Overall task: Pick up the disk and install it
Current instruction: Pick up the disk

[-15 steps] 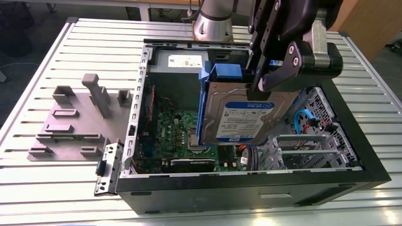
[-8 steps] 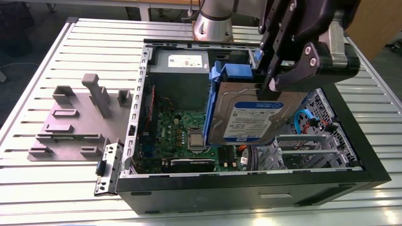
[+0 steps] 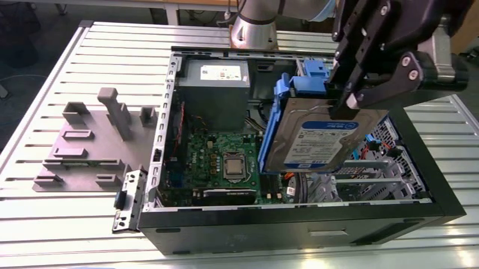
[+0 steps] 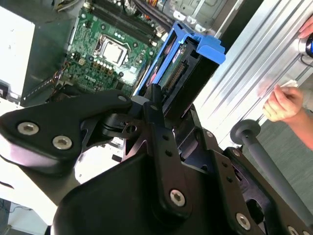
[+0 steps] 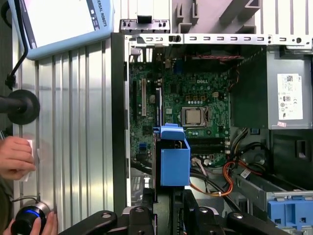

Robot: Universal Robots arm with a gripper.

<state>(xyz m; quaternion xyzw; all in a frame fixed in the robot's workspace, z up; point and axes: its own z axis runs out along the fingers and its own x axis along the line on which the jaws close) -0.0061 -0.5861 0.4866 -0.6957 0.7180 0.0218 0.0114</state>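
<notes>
Exterior view: arm (image 3: 254,25) hangs over the open computer case (image 3: 299,224), fingers (image 3: 350,92) clamped on the disk (image 3: 322,140), held on edge.

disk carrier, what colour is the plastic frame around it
Blue, framing the disk; best seen in the exterior view.

Closed hand (image 3: 346,107) aloft, angled downward.

1. We see a black gripper (image 3: 349,105), built of angular linked plates.
2. We count silver round-headed screws (image 4: 177,197) at its pivots.
3. We note a rounded black link (image 4: 44,137) carrying two such screws.
4. We see the arm (image 3: 254,28) as a smooth silver-grey cylinder below a darker joint.
</notes>
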